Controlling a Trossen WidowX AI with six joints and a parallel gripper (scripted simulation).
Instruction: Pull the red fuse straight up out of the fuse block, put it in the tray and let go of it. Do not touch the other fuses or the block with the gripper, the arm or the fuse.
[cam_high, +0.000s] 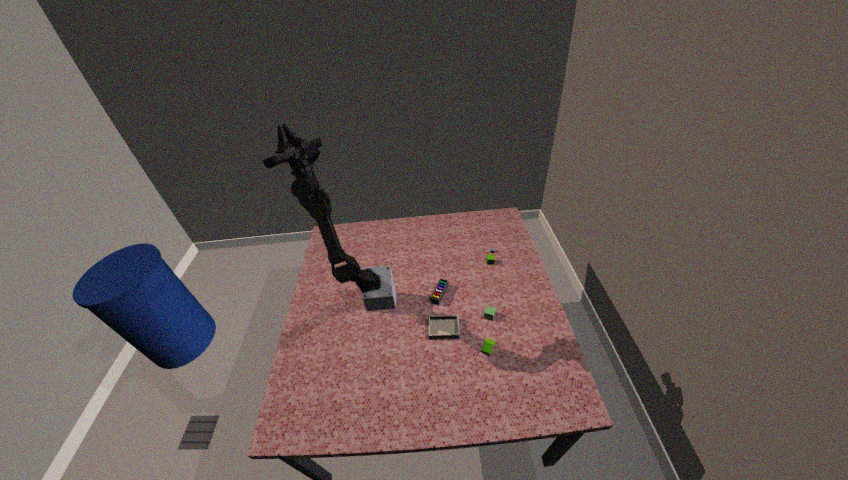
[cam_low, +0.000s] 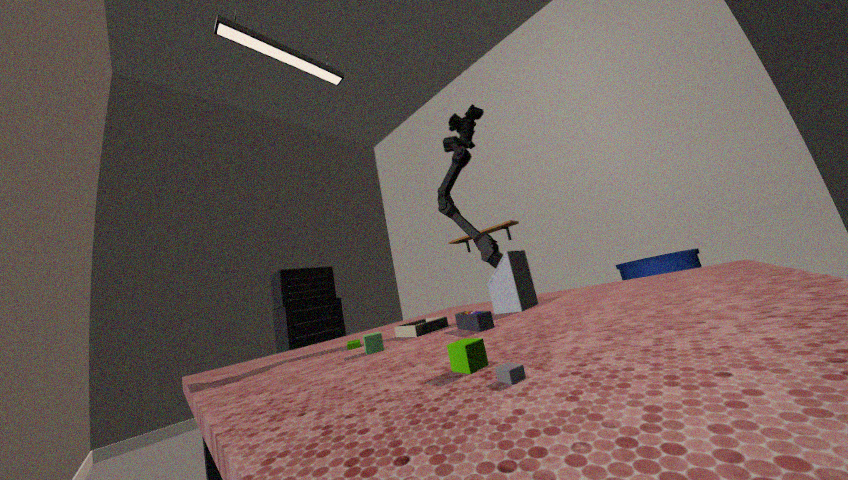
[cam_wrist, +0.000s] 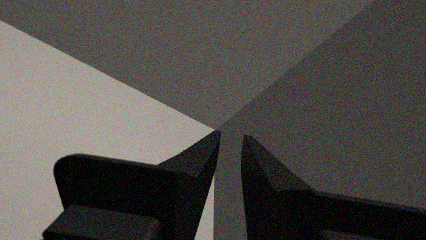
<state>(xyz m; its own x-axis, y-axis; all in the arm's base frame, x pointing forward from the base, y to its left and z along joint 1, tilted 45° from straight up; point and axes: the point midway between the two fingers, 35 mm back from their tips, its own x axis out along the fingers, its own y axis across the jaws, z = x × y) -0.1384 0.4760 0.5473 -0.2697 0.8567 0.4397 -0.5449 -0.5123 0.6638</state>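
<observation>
The dark fuse block (cam_high: 442, 293) (cam_low: 474, 320) stands on the table to the right of the arm's grey base (cam_high: 379, 288) (cam_low: 511, 282). It holds a row of small coloured fuses; the red one is too small to pick out. The shallow tray (cam_high: 443, 337) (cam_low: 419, 327) lies just in front of the block and looks empty. My gripper (cam_high: 284, 129) (cam_low: 474, 110) (cam_wrist: 231, 139) is raised high above the base on the stretched-up arm, pointing up, far from the block and tray. Its fingers stand nearly together with nothing between them.
Three green cubes (cam_high: 490, 258) (cam_high: 489, 312) (cam_high: 488, 346) lie to the right of the block and tray. A small grey cube (cam_low: 509, 372) lies near the closest green cube (cam_low: 467, 355). A blue bin (cam_high: 145, 304) (cam_low: 657, 263) stands off the table's left side.
</observation>
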